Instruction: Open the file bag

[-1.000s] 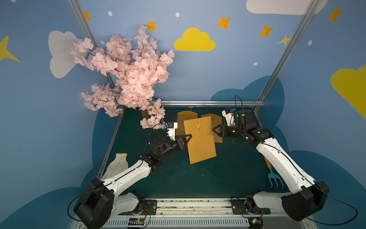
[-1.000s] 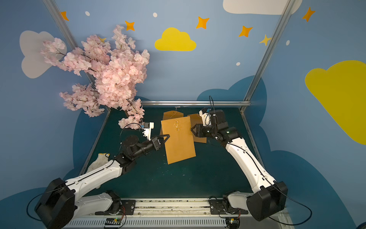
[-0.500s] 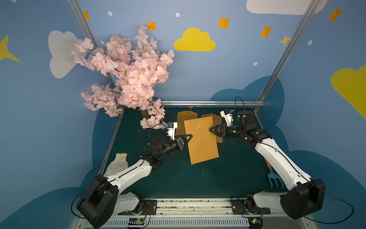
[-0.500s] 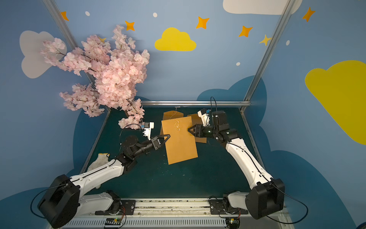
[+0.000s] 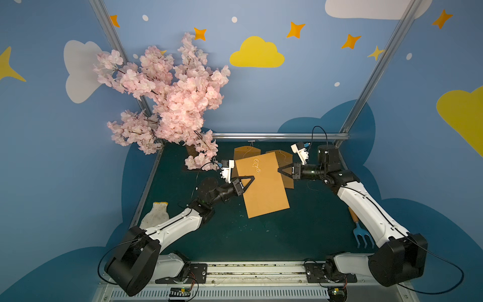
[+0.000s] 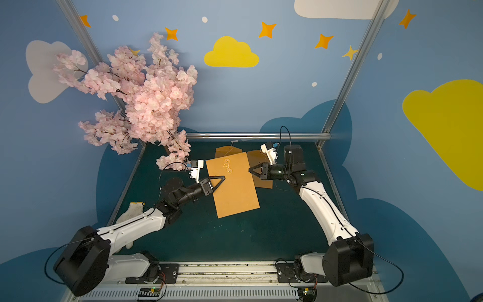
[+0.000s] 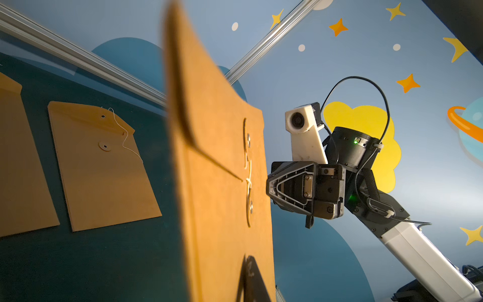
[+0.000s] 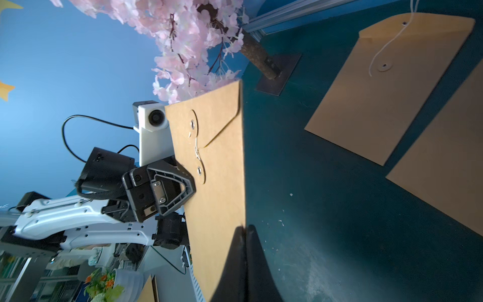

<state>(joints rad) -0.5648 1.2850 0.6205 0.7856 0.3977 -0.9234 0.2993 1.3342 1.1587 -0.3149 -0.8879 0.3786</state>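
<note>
File bag (image 5: 264,191): brown envelope held up off the desk (image 5: 261,243), tilted, spanning the gap between the two hands; flap down.
Left hand (image 5: 251,180): narrow, pinching the bag's near edge beside the lower button.
Right hand (image 5: 279,170): clamped tight on the opposite edge, facing the left hand across the bag.
String (image 8: 197,151): white, wound round both buttons, lying between the two hands.
Spare envelopes (image 5: 247,153): two, flat on the desk below and beyond the hands, strings loose.
Blossom tree (image 5: 170,104): pink, beyond the left hand.
Rake (image 5: 362,235): blue, on the desk well behind the right hand.
Glove (image 5: 155,215): pale, well behind the left hand.
</note>
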